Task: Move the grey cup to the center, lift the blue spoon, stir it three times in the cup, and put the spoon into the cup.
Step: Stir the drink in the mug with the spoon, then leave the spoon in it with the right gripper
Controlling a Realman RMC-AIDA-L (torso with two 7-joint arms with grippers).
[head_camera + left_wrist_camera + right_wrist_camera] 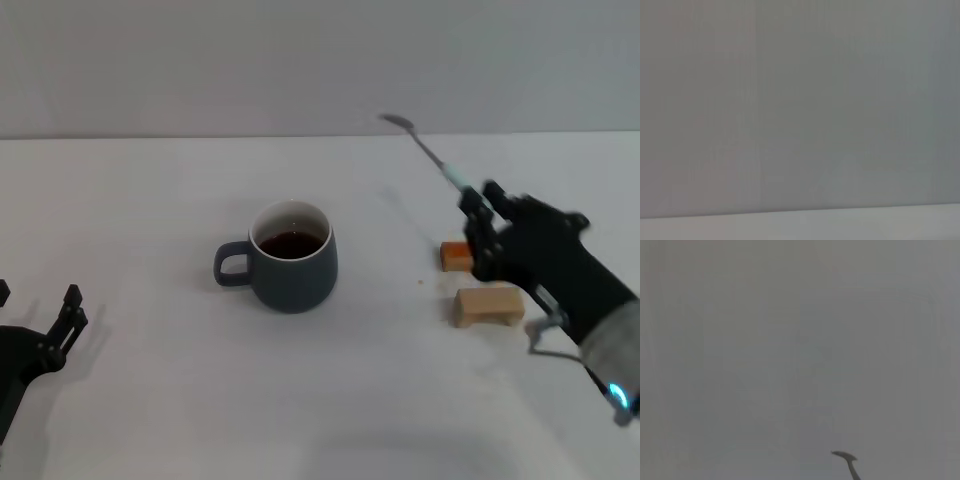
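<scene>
The grey cup (292, 257) stands mid-table with dark liquid inside and its handle toward the left. My right gripper (478, 225) is shut on the pale handle end of the blue spoon (428, 150), to the right of the cup and above the table. The spoon slants up and away, its metal bowl highest and farthest back. In the right wrist view only the spoon's bowl (845, 457) and a bit of shaft show against the wall. My left gripper (40, 325) rests open at the table's near left edge.
Two small wooden blocks lie right of the cup: an orange one (456, 256) and a larger pale one (489, 304), both just below my right gripper. A grey wall backs the white table (150, 400). The left wrist view shows only wall and a strip of table.
</scene>
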